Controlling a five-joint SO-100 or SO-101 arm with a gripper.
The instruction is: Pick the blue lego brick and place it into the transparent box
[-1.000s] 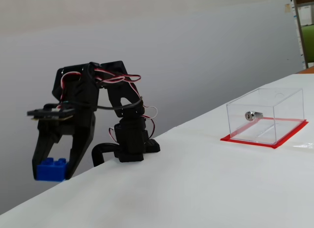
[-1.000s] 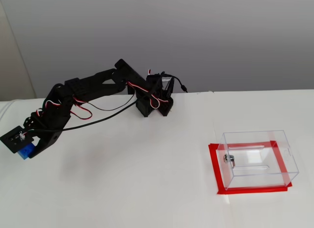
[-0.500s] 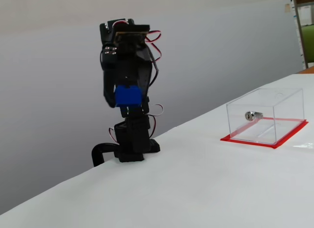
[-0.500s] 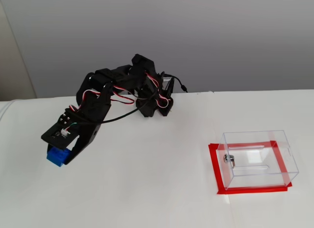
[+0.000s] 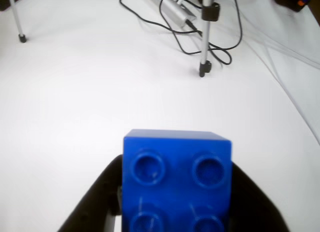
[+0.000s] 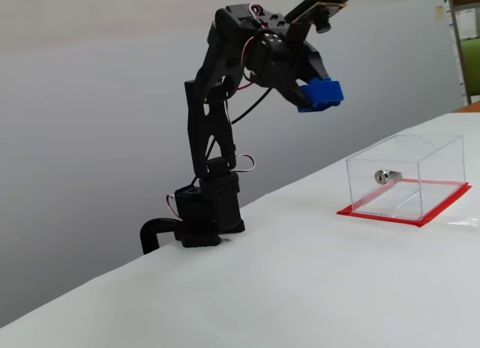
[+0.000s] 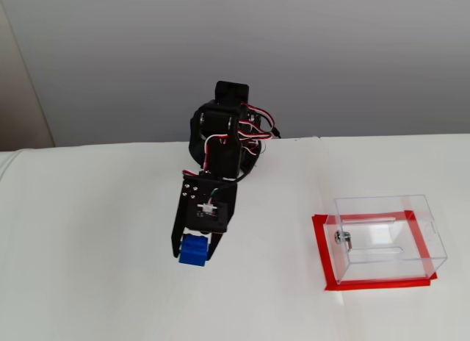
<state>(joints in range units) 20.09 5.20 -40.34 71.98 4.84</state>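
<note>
My gripper [image 6: 319,95] is shut on the blue lego brick [image 6: 321,93] and holds it high above the white table. In the wrist view the blue lego brick [image 5: 177,181] fills the lower middle, studs up, with a black finger on each side. Another fixed view shows the blue lego brick [image 7: 194,250] at the tip of my gripper [image 7: 194,253], left of the transparent box [image 7: 385,237]. The transparent box [image 6: 406,176] stands on its red base at the right, a silver lock [image 6: 385,176] on one wall. Brick and box are well apart.
The arm's black base [image 6: 202,220] sits clamped at the table's far edge. In the wrist view, tripod legs [image 5: 205,37] and black cables [image 5: 170,27] lie on the white surface ahead. A shelf [image 6: 463,33] shows at the far right.
The arm has swung from the left side toward the middle and risen, carrying the blue brick closer to the box. The gripper stayed shut on it.
</note>
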